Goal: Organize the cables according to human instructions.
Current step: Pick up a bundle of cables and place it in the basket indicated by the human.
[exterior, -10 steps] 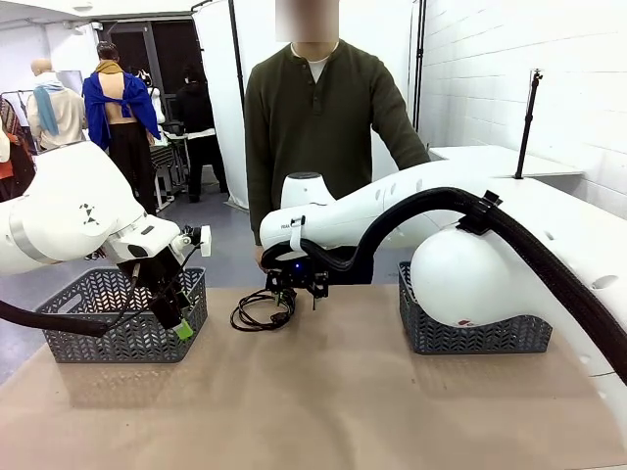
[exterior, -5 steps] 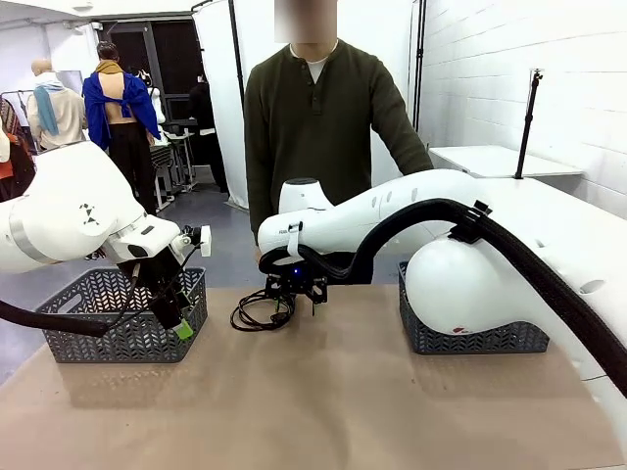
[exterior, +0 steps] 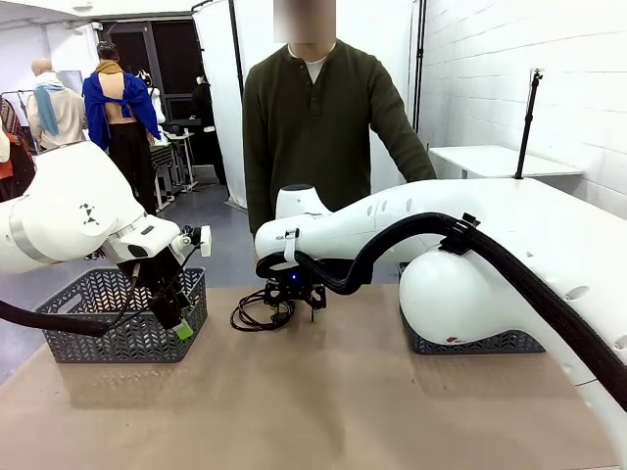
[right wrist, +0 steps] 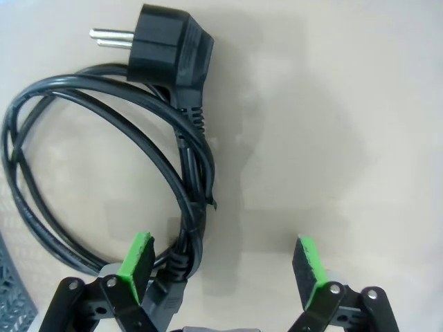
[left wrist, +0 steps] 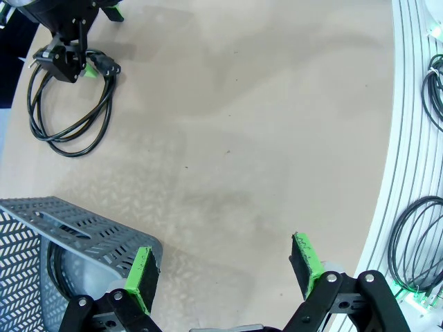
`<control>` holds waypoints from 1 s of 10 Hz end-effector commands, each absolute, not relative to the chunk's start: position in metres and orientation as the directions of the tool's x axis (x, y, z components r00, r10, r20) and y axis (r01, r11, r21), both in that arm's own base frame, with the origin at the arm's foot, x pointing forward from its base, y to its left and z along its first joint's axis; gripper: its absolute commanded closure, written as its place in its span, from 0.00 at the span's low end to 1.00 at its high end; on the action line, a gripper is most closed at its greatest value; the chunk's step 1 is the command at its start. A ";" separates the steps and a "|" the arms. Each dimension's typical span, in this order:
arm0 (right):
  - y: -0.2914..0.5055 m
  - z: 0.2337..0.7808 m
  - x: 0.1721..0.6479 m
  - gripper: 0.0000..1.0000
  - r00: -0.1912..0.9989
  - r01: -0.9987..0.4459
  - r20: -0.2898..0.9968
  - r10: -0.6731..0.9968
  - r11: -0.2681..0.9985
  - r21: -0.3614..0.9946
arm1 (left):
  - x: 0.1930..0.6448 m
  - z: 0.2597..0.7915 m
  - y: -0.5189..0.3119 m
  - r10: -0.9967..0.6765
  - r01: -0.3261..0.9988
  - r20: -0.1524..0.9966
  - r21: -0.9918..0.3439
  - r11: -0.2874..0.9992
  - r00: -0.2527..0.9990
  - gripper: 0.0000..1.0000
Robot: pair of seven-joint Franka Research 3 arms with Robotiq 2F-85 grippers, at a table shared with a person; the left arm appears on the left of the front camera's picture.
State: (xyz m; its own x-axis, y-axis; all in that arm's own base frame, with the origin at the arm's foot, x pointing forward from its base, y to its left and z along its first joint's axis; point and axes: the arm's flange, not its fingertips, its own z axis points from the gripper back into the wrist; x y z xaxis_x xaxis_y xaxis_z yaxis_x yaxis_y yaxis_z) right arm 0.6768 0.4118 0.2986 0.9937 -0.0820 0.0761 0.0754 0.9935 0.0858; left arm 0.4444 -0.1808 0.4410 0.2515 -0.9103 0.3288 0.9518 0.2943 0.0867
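Observation:
A black cable lies coiled on the brown table by the far edge, in front of the person. My right gripper hovers just above the coil's right side, open. In the right wrist view the coil and its two-pin plug lie ahead, and the bundled strands pass just inside the left pad of my right gripper. My left gripper hangs open at the front right corner of the left basket. In the left wrist view my left gripper stands empty over bare table. Another cable lies inside the basket.
A grey mesh basket stands at the table's left. A second basket sits at the right, half hidden behind my right arm's elbow. The person stands at the far edge. More black cords lie on a white ribbed surface beyond the table.
My right arm has come down a little, with its gripper staying over the coil. The left arm has not moved.

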 end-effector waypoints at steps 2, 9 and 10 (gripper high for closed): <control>0.413 0.309 0.692 0.00 0.991 0.089 0.104 -0.090 0.996 0.015 | 0.444 0.443 -0.181 -0.912 0.953 0.325 0.085 0.292 0.250 0.00; 0.402 0.305 0.700 1.00 0.993 0.097 0.061 -0.099 0.994 0.040 | 0.444 0.443 -0.181 -0.912 0.953 0.325 0.085 0.292 0.250 0.00; 0.401 0.305 0.701 1.00 0.993 0.098 0.056 -0.101 0.994 0.055 | 0.444 0.443 -0.181 -0.912 0.953 0.325 0.085 0.292 0.250 0.00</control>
State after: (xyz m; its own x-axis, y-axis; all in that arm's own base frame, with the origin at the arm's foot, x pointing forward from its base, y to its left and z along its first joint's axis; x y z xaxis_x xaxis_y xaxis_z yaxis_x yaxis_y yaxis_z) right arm 0.6868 0.3973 0.3078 0.9925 -0.0960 0.0751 0.0926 0.9945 0.0481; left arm 0.4444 -0.1808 0.4410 0.2515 -0.9103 0.3288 0.9518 0.2943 0.0867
